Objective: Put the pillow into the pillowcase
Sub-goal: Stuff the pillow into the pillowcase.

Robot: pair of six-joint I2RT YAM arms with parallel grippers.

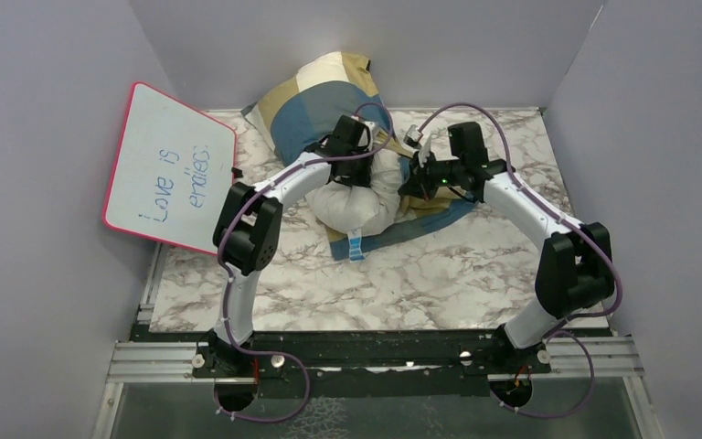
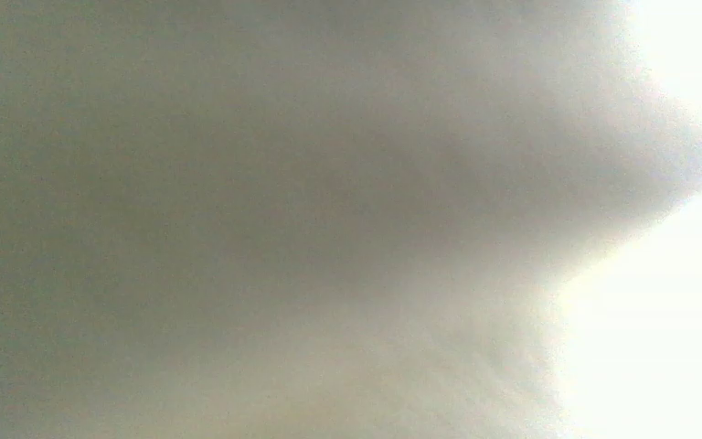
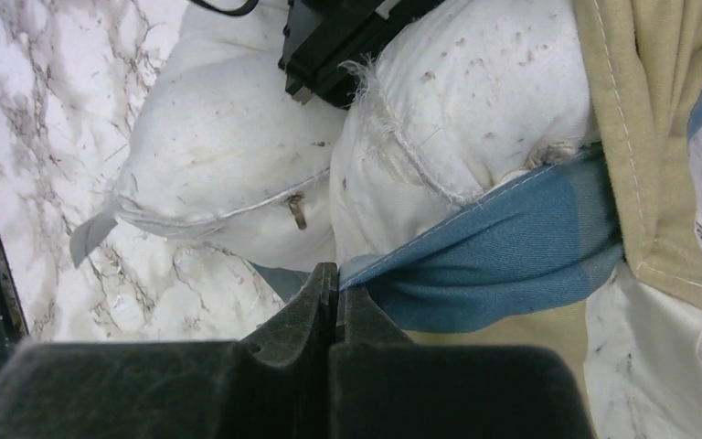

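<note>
the pillow [image 1: 356,203] is only partly in; from above it shows as a bare white lump in the middle of the tabletop [image 1: 439,274], its near end and both sides uncovered; the pillowcase [image 3: 512,265] is bunched over its far end and heaped toward the back wall, with one flap of blue and tan lying flat under the pillow on the right; how deep the far end sits inside the sleeve i cannot tell.

the right tool [image 3: 335,291] has its fingers pressed together on the blue hem of the pillowcase, right beside the pillow's seam; the cloth runs taut from the pinch toward the tan block; the left tool [image 1: 358,178] is dug down into the top of the pillow; its own camera sees nothing but pale fabric, so whether it is spread or pinching i cannot tell.

judged from this, the mouth is found and one edge is held, which is the early half; what is left is the larger part: drawing the hem over the near bulk of the pillow, or pushing the pillow further in, until no white shows; then flattening the case.
</note>
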